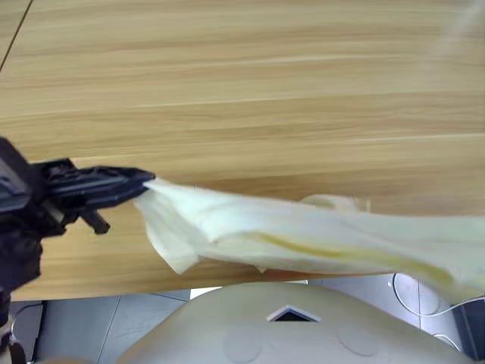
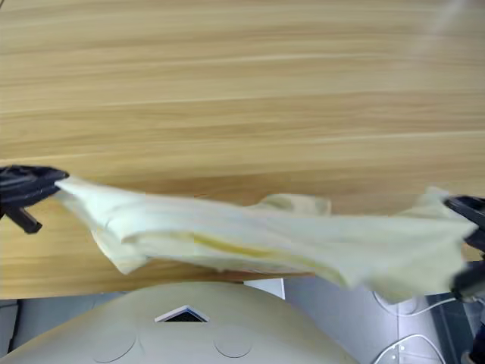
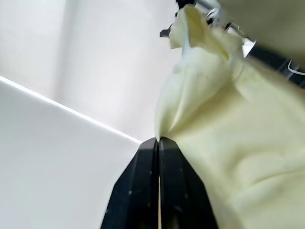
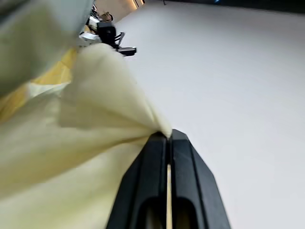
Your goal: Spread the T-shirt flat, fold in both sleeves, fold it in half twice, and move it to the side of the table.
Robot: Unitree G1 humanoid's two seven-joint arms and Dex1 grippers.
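While aloft, T-shirt [image 1: 303,236] over table [image 1: 250,98] edge.

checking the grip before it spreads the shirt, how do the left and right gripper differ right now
The left gripper pinches the T-shirt at its left end; the right gripper holds its right end. Below the left gripper the cloth sags in front of the table; by the right gripper it droops past the table's near edge. Shared: both are shut on the T-shirt, holding it stretched between them.
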